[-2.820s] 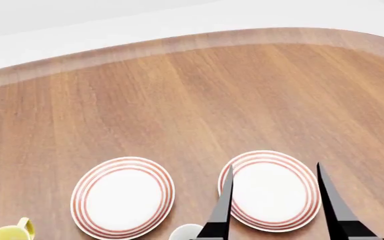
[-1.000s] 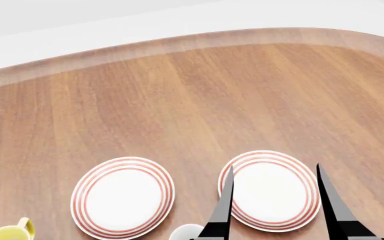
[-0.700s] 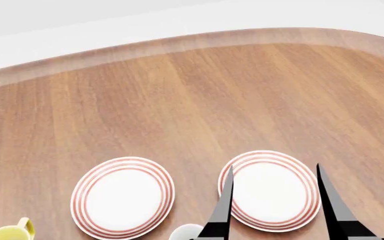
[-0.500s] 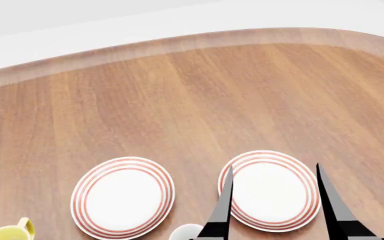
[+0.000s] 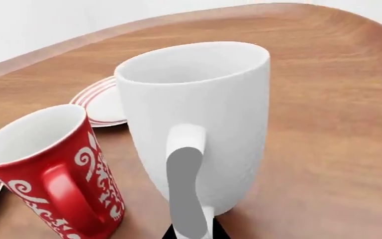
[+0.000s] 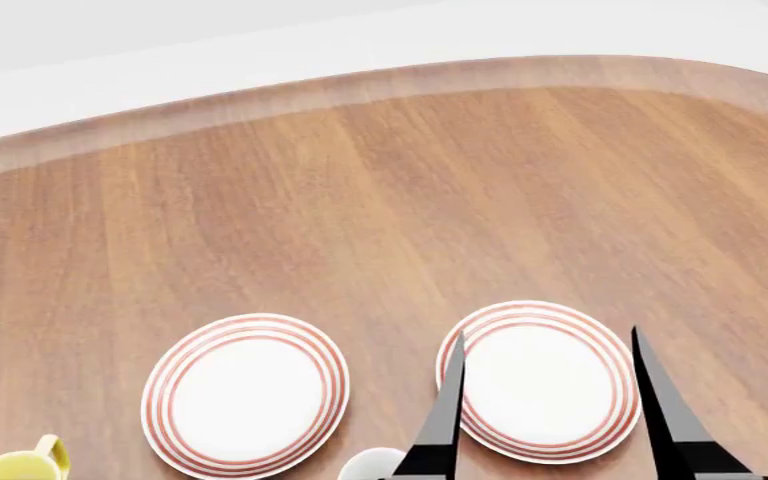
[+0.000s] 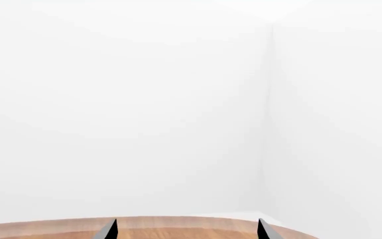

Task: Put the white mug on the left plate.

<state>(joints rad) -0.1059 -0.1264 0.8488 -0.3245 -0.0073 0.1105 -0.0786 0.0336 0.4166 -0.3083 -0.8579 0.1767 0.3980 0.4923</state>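
The white mug [image 5: 198, 114] stands upright on the wooden table and fills the left wrist view, its loop handle [image 5: 187, 184] turned toward the camera. My left gripper [image 5: 191, 235] is closed narrowly around that handle; only its black tips show. In the head view only another mug's rim [image 6: 373, 466] shows at the bottom edge, between the two plates. The left plate [image 6: 245, 395] lies empty, just left of and beyond the rim. My right gripper [image 6: 548, 332] hangs open over the right plate [image 6: 539, 380], holding nothing, and faces the wall in its own view [image 7: 187, 221].
A red mug with white swirls [image 5: 51, 169] stands close beside the white mug. A yellow mug [image 6: 17, 464] sits at the table's near left. Red-ringed plates [image 5: 101, 102] show behind the mugs. The table's curved far edge [image 6: 357, 85] meets a white wall.
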